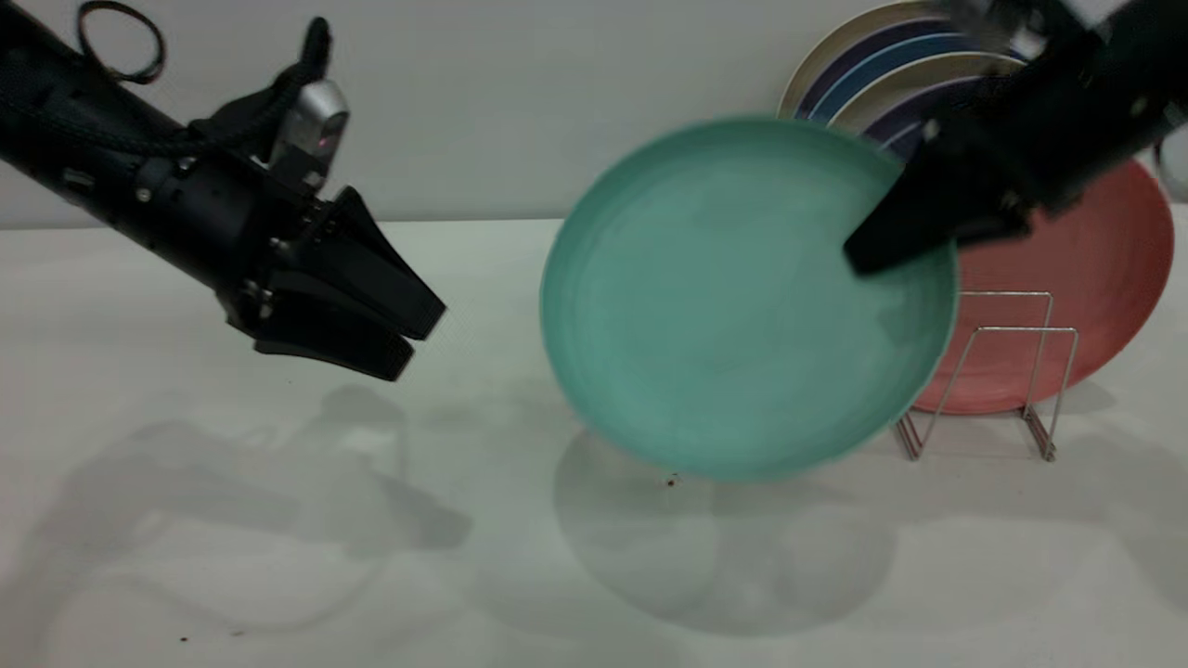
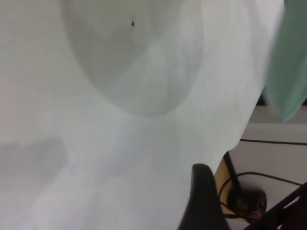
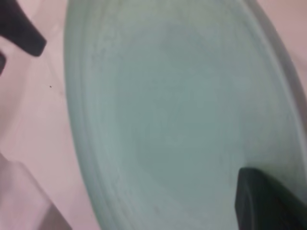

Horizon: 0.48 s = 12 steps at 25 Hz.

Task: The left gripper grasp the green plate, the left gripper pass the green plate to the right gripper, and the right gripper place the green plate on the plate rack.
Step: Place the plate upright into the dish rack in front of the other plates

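The green plate (image 1: 733, 306) hangs in the air, tilted up on edge with its face to the exterior camera, just left of the plate rack (image 1: 988, 366). My right gripper (image 1: 868, 250) is shut on the plate's upper right rim; one black finger (image 3: 268, 201) lies on the plate's face (image 3: 168, 110) and the other is hidden behind it. My left gripper (image 1: 419, 343) hovers open and empty above the table, well left of the plate. In the left wrist view the plate's edge (image 2: 288, 62) shows beyond that gripper (image 2: 249, 201).
A salmon-pink plate (image 1: 1086, 278) stands in the rack's rear slot. Striped plates (image 1: 882, 65) lean against the wall behind it. The plate's shadow (image 1: 724, 547) falls on the white table (image 1: 278, 557). The left gripper's jaw (image 3: 24, 28) shows in the right wrist view.
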{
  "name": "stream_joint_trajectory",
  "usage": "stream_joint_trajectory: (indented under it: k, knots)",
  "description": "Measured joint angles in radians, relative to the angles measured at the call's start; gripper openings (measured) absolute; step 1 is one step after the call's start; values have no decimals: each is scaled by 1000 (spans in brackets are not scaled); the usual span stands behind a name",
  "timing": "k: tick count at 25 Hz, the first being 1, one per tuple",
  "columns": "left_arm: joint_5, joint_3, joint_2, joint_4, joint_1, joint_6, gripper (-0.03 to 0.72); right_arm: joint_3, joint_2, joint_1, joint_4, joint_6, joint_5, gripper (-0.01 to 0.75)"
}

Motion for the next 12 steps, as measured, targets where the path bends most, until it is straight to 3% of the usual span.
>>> stream_joint_trajectory:
  k: [4,12]
  knots:
    - [3,-1,0,0,45,0,575,0,-127,0,-26,-186,-29,67]
    - [17,-4,0,0,53,0,575,0,-265,1,-170,-812,-265,67]
